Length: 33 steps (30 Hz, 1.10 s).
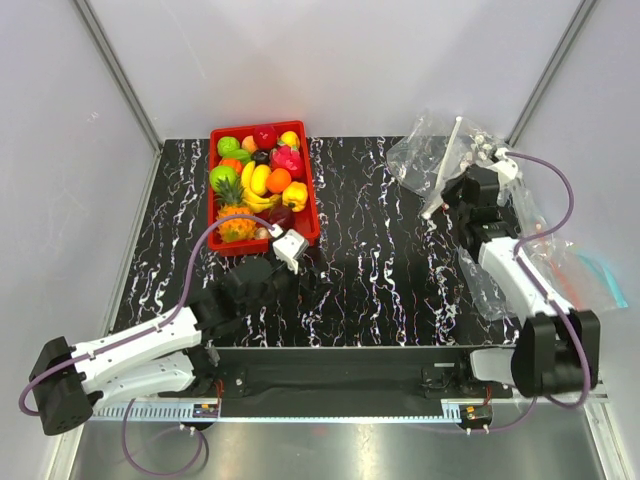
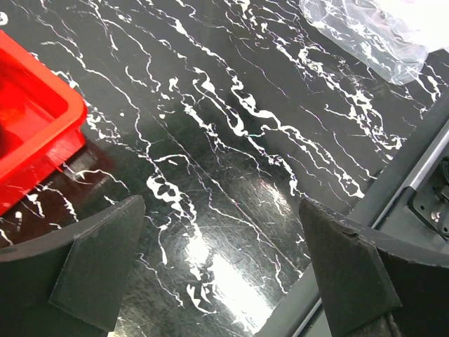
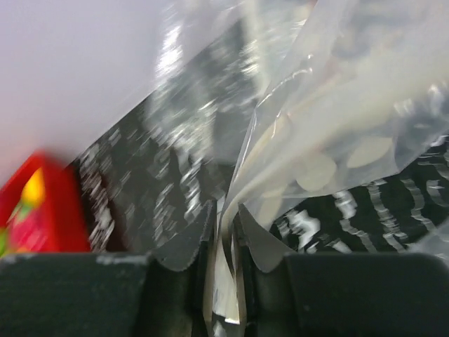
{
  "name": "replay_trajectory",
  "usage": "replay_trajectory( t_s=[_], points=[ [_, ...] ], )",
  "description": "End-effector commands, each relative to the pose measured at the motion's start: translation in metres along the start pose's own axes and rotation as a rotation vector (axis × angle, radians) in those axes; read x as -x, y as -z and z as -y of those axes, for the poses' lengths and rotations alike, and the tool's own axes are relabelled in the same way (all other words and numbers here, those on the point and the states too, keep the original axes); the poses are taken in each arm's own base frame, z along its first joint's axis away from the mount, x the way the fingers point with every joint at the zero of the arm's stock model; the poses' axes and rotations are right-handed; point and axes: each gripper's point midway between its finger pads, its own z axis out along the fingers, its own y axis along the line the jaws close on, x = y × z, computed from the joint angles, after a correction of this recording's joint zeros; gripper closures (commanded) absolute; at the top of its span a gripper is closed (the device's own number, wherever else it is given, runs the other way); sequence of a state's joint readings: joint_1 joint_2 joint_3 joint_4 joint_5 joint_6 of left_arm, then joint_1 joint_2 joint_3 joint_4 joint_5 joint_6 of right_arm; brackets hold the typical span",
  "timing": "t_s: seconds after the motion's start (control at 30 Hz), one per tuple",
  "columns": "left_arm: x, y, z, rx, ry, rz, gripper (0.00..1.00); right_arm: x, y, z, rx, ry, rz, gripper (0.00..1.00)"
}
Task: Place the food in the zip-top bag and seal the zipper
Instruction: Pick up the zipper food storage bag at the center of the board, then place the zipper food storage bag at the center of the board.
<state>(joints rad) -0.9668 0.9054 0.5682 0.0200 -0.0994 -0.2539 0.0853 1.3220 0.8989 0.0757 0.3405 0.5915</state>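
The food lies in a red tray (image 1: 312,215) at the back left, with the pineapple (image 1: 235,215) and the yellow bell pepper (image 1: 295,195) near its front. My right gripper (image 1: 455,190) is shut on the white-dotted zip-top bag (image 1: 440,160) and holds it up off the table at the back right. The pale zipper strip (image 1: 445,170) runs slanted across it. In the right wrist view the fingers (image 3: 179,246) pinch the bag's film (image 3: 337,105). My left gripper (image 1: 305,268) is open and empty just right of the tray's near corner. It also shows in the left wrist view (image 2: 224,267).
Plain clear bags (image 1: 570,270) with red and blue strips lie at the right edge beside the right arm. The tray's corner (image 2: 35,133) and a clear bag (image 2: 372,31) show in the left wrist view. The table's front rail (image 2: 414,161) runs close by.
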Motion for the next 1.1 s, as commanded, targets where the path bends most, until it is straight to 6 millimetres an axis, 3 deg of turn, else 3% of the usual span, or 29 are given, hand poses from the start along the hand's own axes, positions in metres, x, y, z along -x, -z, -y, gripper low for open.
replay_trajectory(
  t_s=[0.0, 0.17, 0.33, 0.43, 0.53, 0.6, 0.67, 0.83, 0.9, 1.07],
  points=[
    [0.038, 0.002, 0.0, 0.019, -0.042, 0.096, 0.01, -0.017, 0.048, -0.051, 0.283, 0.101, -0.179, 0.78],
    [0.047, 0.002, 0.004, -0.005, -0.07, 0.13, 0.01, -0.039, 0.1, -0.08, 0.441, 0.106, -0.315, 0.8],
    [0.05, -0.006, 0.017, -0.075, -0.106, 0.125, 0.01, -0.077, 0.159, -0.104, 0.62, 0.14, -0.502, 0.73],
    [0.044, -0.01, 0.022, -0.106, -0.12, 0.117, 0.01, -0.094, 0.189, -0.108, 0.719, 0.201, -0.606, 0.57],
    [0.04, -0.013, 0.023, -0.118, -0.12, 0.124, 0.01, -0.105, 0.216, -0.109, 0.849, 0.251, -0.693, 0.29],
    [0.032, -0.016, 0.021, -0.117, -0.116, 0.117, 0.01, -0.103, 0.233, -0.116, 0.962, 0.248, -0.696, 0.19],
    [0.021, -0.018, 0.019, -0.115, -0.112, 0.104, 0.01, -0.1, 0.244, -0.119, 1.014, 0.228, -0.691, 0.19],
    [0.003, -0.027, 0.008, -0.057, -0.038, 0.049, 0.01, -0.102, 0.242, -0.125, 1.038, 0.193, -0.695, 0.35],
    [-0.014, -0.031, -0.001, -0.007, 0.059, 0.013, 0.01, -0.108, 0.233, -0.125, 1.009, 0.195, -0.714, 0.34],
    [-0.004, -0.009, -0.018, 0.052, 0.213, 0.147, 0.01, -0.138, 0.213, -0.121, 0.927, 0.225, -0.808, 0.39]
  ],
)
